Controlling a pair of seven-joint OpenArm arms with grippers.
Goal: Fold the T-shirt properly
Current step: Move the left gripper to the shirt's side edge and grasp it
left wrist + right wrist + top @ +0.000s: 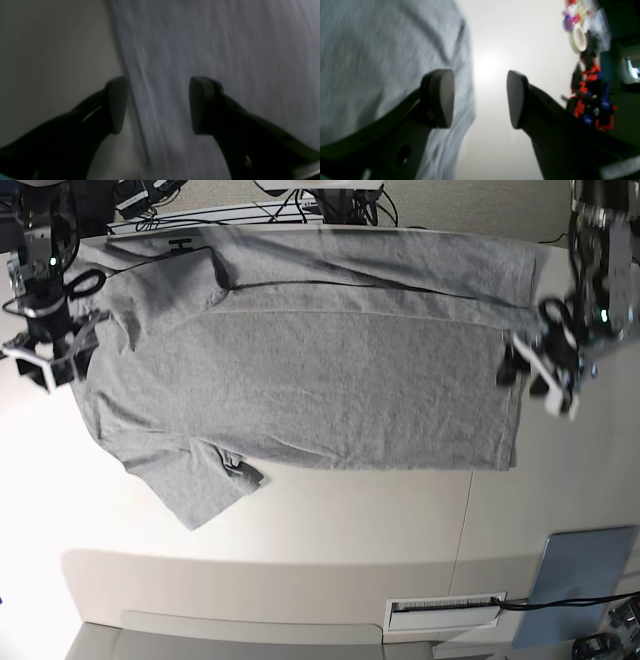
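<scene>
One T-shirt [330, 375], heather grey, spread flat; two short sleeves visible on it, one at far left, one at near left.

One table [300, 510], pale top.

Two grippers: right gripper [55, 358] at the scene's left, left gripper [540, 375] at the scene's right. Two dark fingers on each, seen in the wrist views.

One roll of white tape [578, 38] at far right of the right wrist view.

One red-blue-black cluster [591, 100] beside it, too blurred to count as parts.

One grey-blue flat panel [585, 585], near right.
</scene>
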